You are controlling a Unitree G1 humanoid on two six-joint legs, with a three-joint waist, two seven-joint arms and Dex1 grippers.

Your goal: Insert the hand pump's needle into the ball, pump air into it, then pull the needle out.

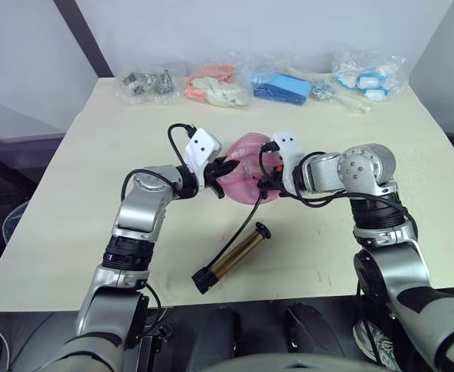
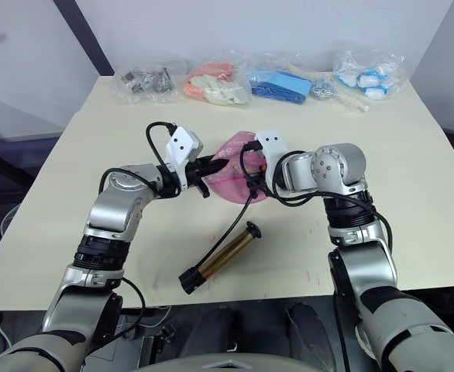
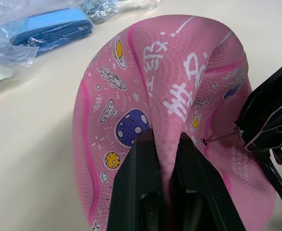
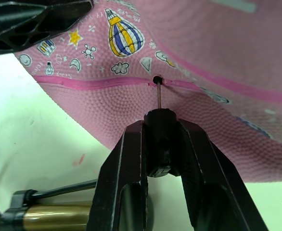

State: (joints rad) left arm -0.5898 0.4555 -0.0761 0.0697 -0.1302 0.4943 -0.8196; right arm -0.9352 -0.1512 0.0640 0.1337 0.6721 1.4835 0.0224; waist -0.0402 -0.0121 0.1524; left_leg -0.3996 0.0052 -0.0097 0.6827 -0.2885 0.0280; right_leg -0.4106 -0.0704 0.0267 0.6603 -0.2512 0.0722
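The pink ball, dented and folded, sits mid-table between my two grippers. My left gripper is shut on a fold of the ball's rubber. My right gripper is shut on the black fitting of the needle, and the pin's tip sits in the ball's black valve hole. The hand pump, a gold cylinder with black ends, lies on the table in front of the ball. Its thin black hose runs up to my right gripper.
Several clear bags line the table's far edge: dark metal parts, pink-orange items, blue items, and white-blue items. The table's front edge runs close in front of the pump.
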